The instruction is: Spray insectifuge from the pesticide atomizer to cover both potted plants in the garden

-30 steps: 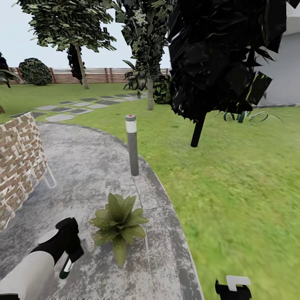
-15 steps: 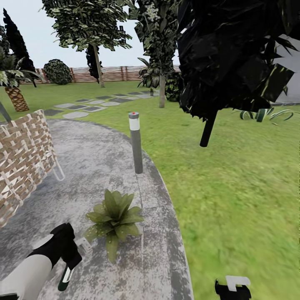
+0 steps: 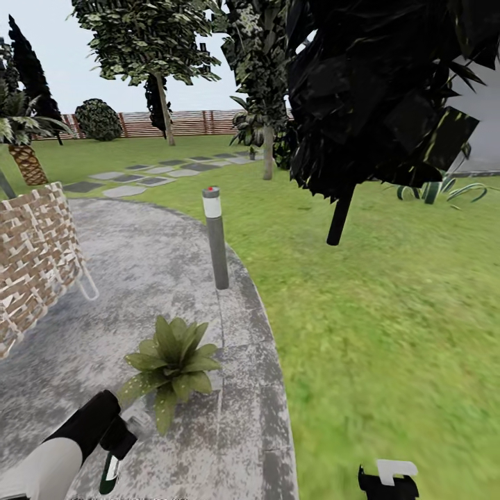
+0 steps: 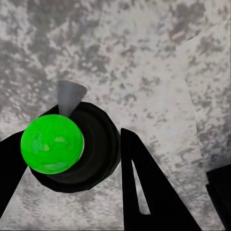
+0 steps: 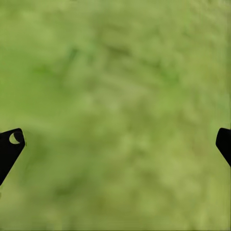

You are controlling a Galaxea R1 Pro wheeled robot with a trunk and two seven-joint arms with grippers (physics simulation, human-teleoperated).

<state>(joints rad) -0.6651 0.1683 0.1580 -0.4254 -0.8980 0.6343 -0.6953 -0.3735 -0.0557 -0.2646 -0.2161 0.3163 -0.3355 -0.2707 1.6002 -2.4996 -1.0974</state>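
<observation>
The left pincer (image 4: 72,159) grips the atomizer (image 4: 65,149), just beside the potted plant (image 3: 170,361). Its bottle is mostly hidden. The right pincer (image 5: 115,144) is open, cut off

Grey bollard light (image 3: 216,238), red top, upright at paving edge. Wicker chair (image 3: 36,258) nearby. Big dark shrub (image 3: 378,97) w/ black stem over grass. White wall (image 3: 479,135) behind it.
</observation>
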